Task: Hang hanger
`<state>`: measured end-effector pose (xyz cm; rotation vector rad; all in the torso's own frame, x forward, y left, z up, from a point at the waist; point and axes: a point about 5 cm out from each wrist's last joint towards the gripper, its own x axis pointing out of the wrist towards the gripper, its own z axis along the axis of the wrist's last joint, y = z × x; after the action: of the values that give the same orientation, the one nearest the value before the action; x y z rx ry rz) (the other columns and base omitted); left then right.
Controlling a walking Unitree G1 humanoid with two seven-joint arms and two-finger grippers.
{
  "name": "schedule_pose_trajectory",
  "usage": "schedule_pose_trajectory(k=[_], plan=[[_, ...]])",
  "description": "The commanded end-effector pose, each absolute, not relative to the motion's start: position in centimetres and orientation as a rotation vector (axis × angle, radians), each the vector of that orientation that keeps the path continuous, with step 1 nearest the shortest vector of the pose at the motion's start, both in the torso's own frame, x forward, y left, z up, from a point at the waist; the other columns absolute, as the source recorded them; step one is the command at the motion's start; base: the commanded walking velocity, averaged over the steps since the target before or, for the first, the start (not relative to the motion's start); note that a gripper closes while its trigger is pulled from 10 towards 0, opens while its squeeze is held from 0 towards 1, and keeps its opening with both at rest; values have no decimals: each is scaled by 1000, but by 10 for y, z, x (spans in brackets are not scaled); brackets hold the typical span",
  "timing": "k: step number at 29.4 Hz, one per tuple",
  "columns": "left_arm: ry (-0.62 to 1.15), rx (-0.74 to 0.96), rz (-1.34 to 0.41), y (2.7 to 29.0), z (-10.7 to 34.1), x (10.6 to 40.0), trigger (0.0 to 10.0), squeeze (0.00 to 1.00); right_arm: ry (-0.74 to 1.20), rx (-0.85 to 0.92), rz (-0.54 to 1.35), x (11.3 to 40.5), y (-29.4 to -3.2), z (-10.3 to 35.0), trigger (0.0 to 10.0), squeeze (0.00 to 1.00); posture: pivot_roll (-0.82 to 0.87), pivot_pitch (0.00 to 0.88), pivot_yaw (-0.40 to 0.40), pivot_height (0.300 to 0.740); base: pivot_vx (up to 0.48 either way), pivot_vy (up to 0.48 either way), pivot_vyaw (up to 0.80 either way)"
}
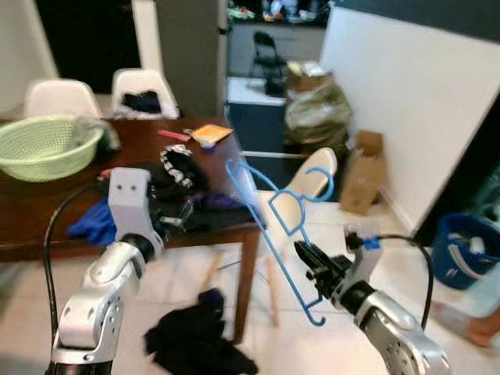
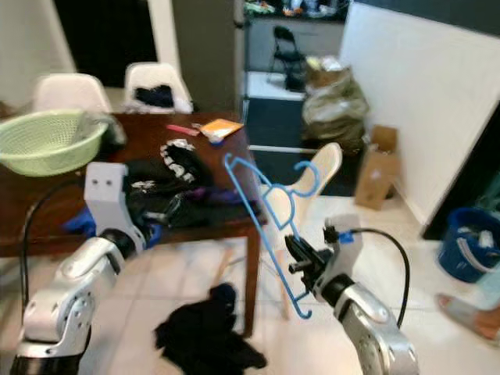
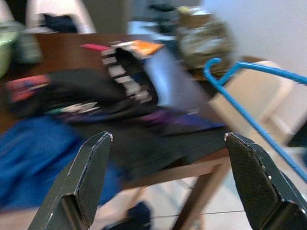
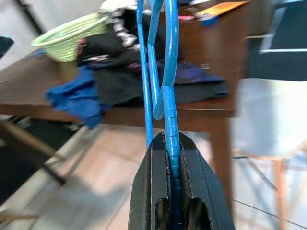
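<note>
Right gripper clamps the blue hanger by its bar, held in the air off the table's front corner; light, stiff, slippery plastic; left gripper gapes empty.

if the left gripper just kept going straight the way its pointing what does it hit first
Most likely the heap of dark clothes on the wooden table: the open left gripper aims straight at it. Depth is blurred, so the table edge could come first.
</note>
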<state>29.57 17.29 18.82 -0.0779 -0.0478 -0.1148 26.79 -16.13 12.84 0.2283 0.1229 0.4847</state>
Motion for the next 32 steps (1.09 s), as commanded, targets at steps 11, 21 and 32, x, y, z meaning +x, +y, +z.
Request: schedule_pose_trajectory(k=[11,21,32], plan=[[-173,24,6,199,212,296,10000,0,4,367,449,271,-173,145,10000,0,41,0,-59,740,0,0,795],[-290,32,-13,200,240,296,10000,0,-102,457,511,277,-160,172,10000,0,44,0,-62,740,0,0,545],[-341,55,-3,201,251,296,10000,0,-123,425,546,281,-149,182,10000,0,53,0,-67,740,304,0,0]])
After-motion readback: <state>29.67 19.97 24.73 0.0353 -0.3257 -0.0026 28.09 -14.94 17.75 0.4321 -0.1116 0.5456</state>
